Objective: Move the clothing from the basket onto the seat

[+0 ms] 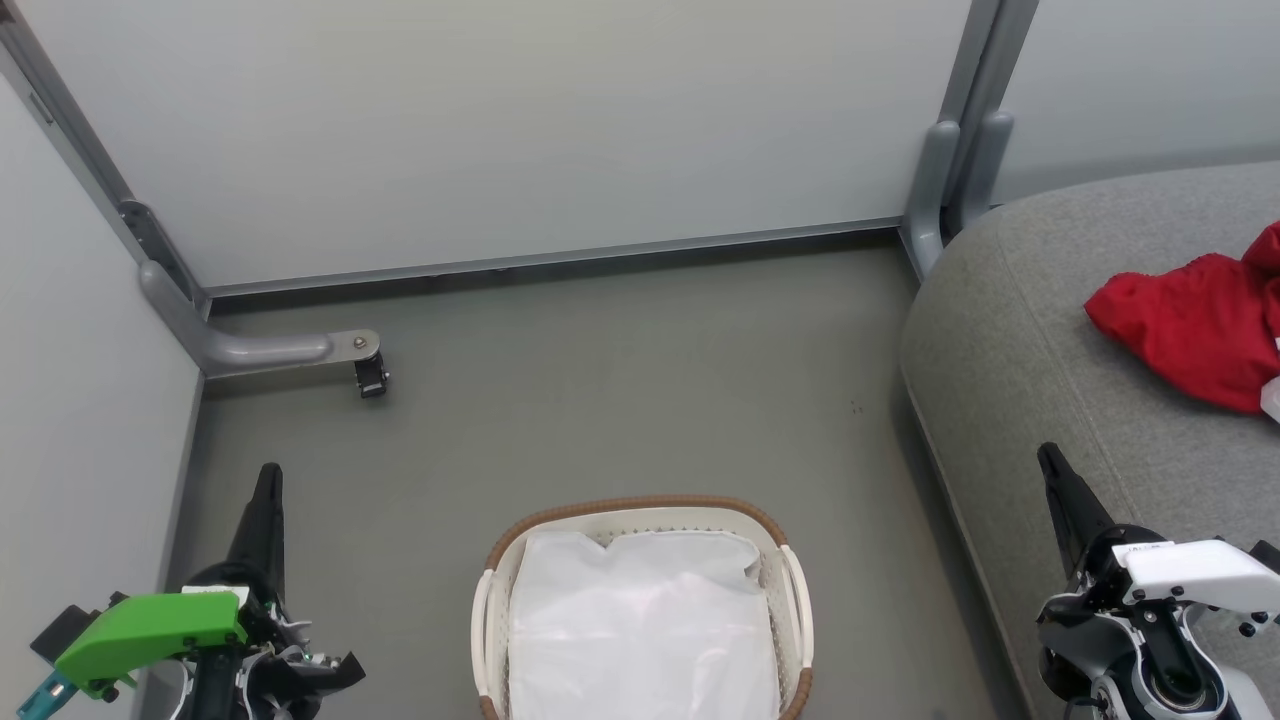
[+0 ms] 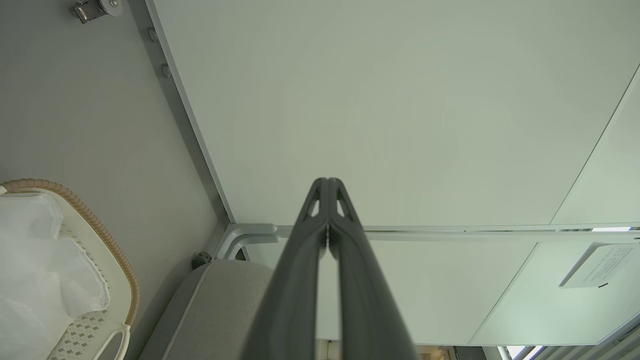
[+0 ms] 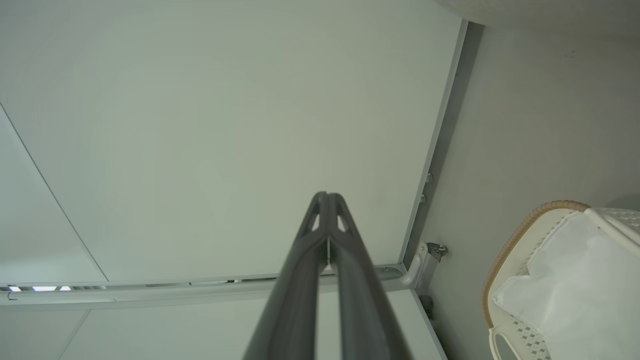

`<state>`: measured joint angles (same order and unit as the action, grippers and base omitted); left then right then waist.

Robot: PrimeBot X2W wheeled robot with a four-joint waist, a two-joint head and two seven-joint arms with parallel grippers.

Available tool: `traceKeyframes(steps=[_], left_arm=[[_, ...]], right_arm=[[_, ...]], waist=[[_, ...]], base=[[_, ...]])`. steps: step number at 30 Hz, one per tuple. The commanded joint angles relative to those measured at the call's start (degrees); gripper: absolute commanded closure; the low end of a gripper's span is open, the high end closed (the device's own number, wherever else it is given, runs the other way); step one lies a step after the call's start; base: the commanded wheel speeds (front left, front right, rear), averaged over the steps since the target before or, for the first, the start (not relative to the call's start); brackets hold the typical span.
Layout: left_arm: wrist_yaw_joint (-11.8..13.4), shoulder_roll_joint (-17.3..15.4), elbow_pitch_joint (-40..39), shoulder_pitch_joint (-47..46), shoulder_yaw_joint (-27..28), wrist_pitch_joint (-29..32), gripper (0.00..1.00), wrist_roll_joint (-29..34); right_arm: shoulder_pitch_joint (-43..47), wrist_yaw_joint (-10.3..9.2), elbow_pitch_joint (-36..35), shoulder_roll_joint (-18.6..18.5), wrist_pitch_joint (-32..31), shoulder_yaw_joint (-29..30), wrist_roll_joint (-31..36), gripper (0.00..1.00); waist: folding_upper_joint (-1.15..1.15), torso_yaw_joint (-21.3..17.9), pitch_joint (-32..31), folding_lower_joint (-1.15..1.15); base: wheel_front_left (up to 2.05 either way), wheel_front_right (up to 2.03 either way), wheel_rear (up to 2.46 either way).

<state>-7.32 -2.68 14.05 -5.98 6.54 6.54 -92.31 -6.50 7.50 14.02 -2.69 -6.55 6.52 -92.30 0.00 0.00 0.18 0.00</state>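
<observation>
Your clothing [image 1: 1195,325] lies on the seat [image 1: 1010,330], ahead-right of the right tool [image 1: 1048,455], the nearer one; it and the left tool [image 1: 270,470] sit pinched together, empty.

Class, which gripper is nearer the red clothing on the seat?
Right. The right gripper hovers at the seat, near the clothing; the left gripper sits left of the basket.

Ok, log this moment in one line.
clothing on seat | basket: liner, no clothing seen | left gripper shut | right gripper shut
</observation>
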Motion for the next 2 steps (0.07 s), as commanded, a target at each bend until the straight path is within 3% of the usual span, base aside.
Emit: traceKeyframes(steps=[1, 2], left_arm=[[-0.4, -0.4, -0.1, -0.5, 0.1, 0.2, 1.00, -0.2], [-0.4, -0.4, -0.1, -0.5, 0.1, 0.2, 1.00, -0.2]], right_arm=[[0.6, -0.02, -0.2, -0.4, -0.2, 0.1, -0.2, 1.00], [0.6, -0.02, -0.2, -0.4, -0.2, 0.1, -0.2, 1.00]], waist=[[0.00, 0.0, 0.0, 0.00], [0.00, 0.0, 0.0, 0.00]], base=[[0.00, 0.00, 0.00], [0.00, 0.00, 0.00]])
